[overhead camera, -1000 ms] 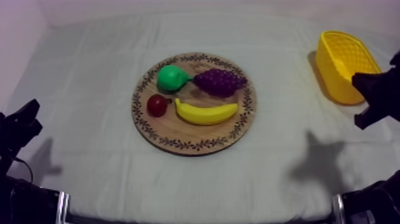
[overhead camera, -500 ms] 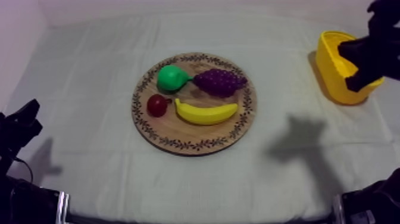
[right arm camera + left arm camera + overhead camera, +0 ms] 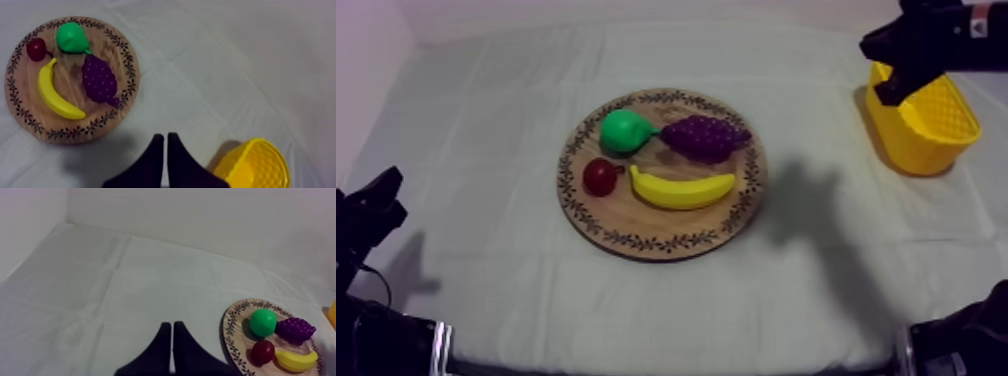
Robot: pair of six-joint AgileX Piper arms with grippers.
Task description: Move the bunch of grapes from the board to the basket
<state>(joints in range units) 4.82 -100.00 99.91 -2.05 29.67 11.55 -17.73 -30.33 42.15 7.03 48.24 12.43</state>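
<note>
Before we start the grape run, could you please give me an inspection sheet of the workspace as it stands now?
Surface: grey-white cloth, creased, lying flat.
Job's things: bunch of grapes lies on the wooden board, beside the pear; yellow basket stands at the table's right side, no fruit seen in it.
Clutter: pear, banana and small red fruit share the board with the grapes.
Grippers: left gripper shut on nothing, over bare cloth to the left of the board; right gripper shut on nothing, raised between board and basket.
Cables: thin black cable at the left arm.
Surroundings: pale wall behind the table.
</note>
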